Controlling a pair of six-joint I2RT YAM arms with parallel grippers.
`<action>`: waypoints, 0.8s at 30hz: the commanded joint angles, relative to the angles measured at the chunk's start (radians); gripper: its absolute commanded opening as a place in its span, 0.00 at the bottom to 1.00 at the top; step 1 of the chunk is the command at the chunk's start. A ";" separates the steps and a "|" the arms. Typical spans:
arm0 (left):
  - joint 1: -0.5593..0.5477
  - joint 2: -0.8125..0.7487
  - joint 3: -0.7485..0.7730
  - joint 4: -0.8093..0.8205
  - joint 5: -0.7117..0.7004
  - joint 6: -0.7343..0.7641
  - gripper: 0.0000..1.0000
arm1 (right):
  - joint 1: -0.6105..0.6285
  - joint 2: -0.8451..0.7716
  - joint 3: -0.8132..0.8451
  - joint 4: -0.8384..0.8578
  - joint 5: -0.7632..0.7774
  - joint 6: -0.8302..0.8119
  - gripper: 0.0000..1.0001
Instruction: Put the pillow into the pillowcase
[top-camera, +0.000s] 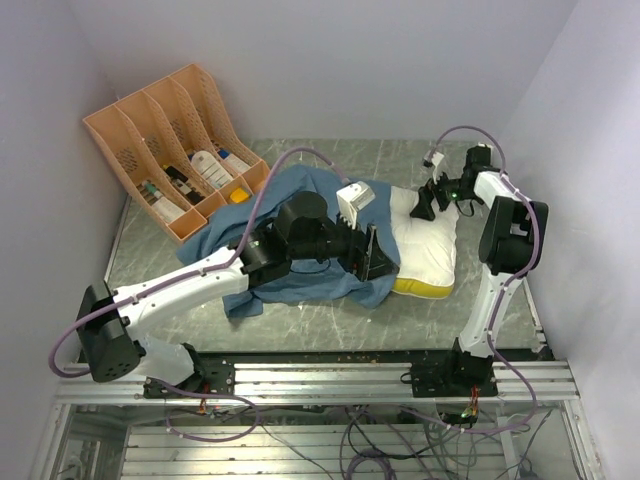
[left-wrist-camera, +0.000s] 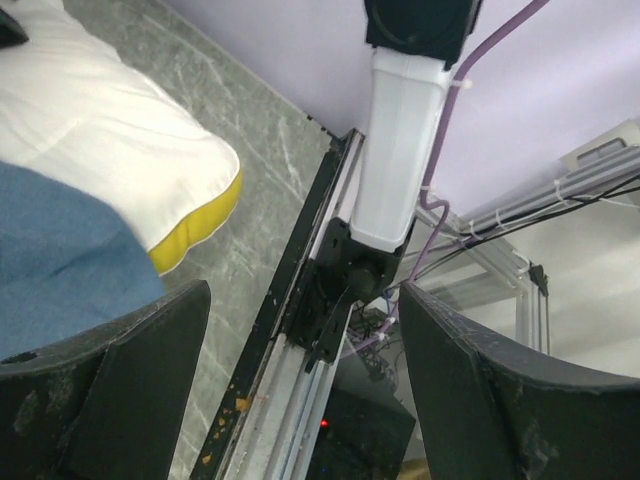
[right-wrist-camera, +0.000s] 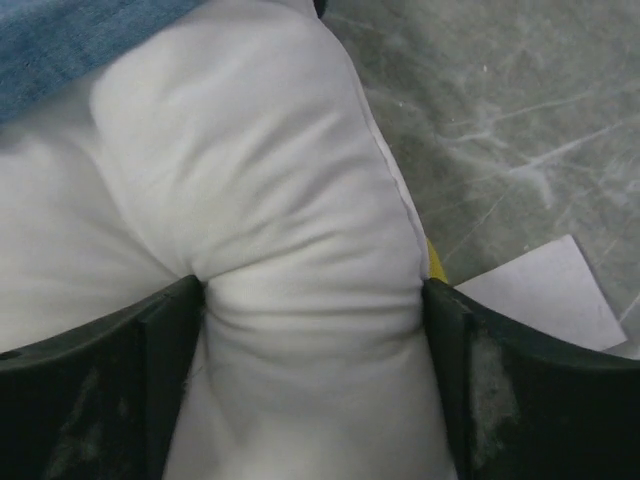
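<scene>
Grey marbled desk (top-camera: 330, 320) carries all items. The blue pillowcase (top-camera: 310, 287) lies crumpled across the desk centre, and its right edge overlaps the left end of the pillow (top-camera: 425, 250). The white pillow lies to the right of centre, mostly uncovered, with its yellow edge towards the arm bases. An orange file rack (top-camera: 175, 130) stands at the far left corner, right by the pillowcase but well apart from the pillow. The left gripper (left-wrist-camera: 305, 300) is above the line where pillowcase meets pillow, its jaws wide apart with nothing between them. The right gripper (right-wrist-camera: 312, 295) is at the pillow's far right end, its jaws wide apart, a bulge of pillow between them touching both.
</scene>
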 joint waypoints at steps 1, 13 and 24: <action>0.004 0.023 -0.007 -0.083 -0.030 0.028 0.86 | 0.040 0.048 -0.012 -0.021 0.060 -0.104 0.78; 0.191 0.021 0.050 -0.079 -0.213 -0.067 0.85 | 0.087 -0.506 -0.351 0.471 -0.067 -0.010 0.00; 0.241 -0.040 0.145 -0.066 -0.460 0.029 0.86 | 0.275 -0.893 -0.683 0.972 0.146 -0.085 0.00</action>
